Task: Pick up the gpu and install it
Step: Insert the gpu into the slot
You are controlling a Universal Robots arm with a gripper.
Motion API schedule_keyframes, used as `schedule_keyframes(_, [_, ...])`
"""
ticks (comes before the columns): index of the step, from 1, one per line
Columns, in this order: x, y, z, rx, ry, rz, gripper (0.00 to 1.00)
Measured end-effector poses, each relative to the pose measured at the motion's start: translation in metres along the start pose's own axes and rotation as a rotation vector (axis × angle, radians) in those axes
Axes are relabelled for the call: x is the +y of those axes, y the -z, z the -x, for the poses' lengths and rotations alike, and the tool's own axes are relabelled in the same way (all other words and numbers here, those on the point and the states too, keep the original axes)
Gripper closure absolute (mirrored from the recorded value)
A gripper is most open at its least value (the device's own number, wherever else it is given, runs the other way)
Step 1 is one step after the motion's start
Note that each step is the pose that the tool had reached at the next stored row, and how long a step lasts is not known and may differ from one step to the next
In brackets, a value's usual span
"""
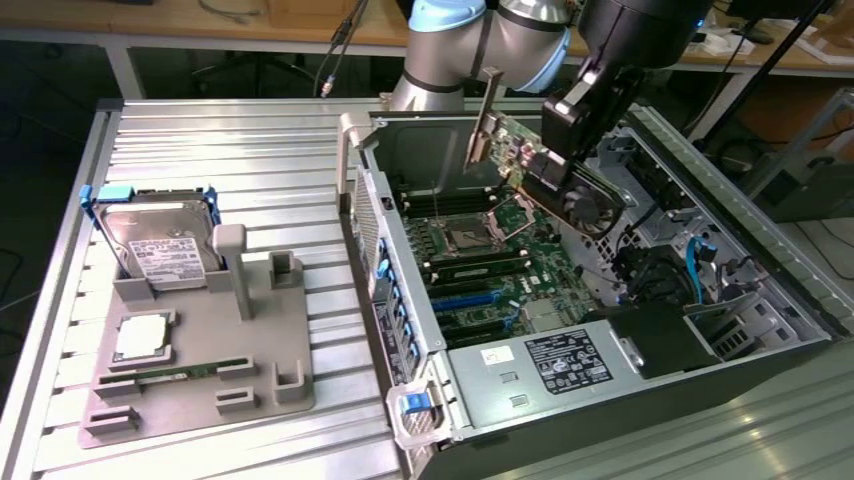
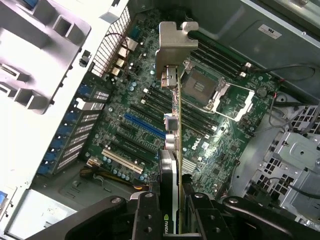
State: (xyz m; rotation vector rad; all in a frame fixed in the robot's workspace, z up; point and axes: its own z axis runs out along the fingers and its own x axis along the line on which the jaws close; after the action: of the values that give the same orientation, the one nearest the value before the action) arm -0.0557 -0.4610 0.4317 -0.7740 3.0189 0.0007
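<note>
The gpu (image 1: 505, 150) is a thin card with a silvery metal bracket at one end. It hangs tilted above the motherboard (image 1: 487, 260) inside the open computer case (image 1: 747, 290). My gripper (image 1: 558, 150) is shut on it from above. In the wrist view the gpu (image 2: 176, 130) appears edge-on between my black fingers (image 2: 145, 215). Its bracket (image 2: 175, 42) points away from me over the board, and a blue slot (image 2: 144, 126) lies just beside its line. The card is clear of the board, not seated.
A grey fixture (image 1: 260, 360) on the ribbed table at the exterior view's left carries a hard drive (image 1: 160, 245), a square chip (image 1: 144, 338) and a memory stick (image 1: 174, 372). Inside the case are the processor socket (image 1: 474, 235), power supply (image 1: 567, 360) and drive cage with cables (image 1: 667, 270).
</note>
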Motion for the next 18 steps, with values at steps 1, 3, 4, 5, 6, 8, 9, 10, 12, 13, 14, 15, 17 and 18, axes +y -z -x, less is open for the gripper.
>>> schedule_keyframes(1, [0.0, 0.0, 0.0, 0.0, 0.004, 0.0001, 0.73])
schedule_keyframes(3, [0.0, 0.0, 0.0, -0.0001, 0.012, 0.0003, 0.73])
schedule_keyframes(4, [0.0, 0.0, 0.0, -0.0001, 0.015, 0.0004, 0.73])
schedule_keyframes(5, [0.0, 0.0, 0.0, -0.0001, 0.02, 0.0005, 0.73])
schedule_keyframes(6, [0.0, 0.0, 0.0, -0.0002, 0.024, 0.0006, 0.73])
schedule_keyframes(8, [0.0, 0.0, 0.0, -0.0002, 0.032, 0.0008, 0.73])
schedule_keyframes(9, [0.0, 0.0, 0.0, -0.0002, 0.035, 0.0008, 0.73])
schedule_keyframes(10, [0.0, 0.0, 0.0, -0.0003, 0.039, 0.001, 0.73])
schedule_keyframes(12, [0.0, 0.0, 0.0, -0.0003, 0.047, 0.0012, 0.73])
schedule_keyframes(13, [0.0, 0.0, 0.0, -0.0003, 0.052, 0.0013, 0.73])
schedule_keyframes(14, [0.0, 0.0, 0.0, -0.0004, 0.055, 0.0014, 0.73])
schedule_keyframes(15, [0.0, 0.0, 0.0, -0.0004, 0.059, 0.0015, 0.73])
schedule_keyframes(17, [0.0, 0.0, 0.0, -0.0004, 0.067, 0.0016, 0.73])
schedule_keyframes(18, [0.0, 0.0, 0.0, -0.0004, 0.07, 0.0017, 0.73])
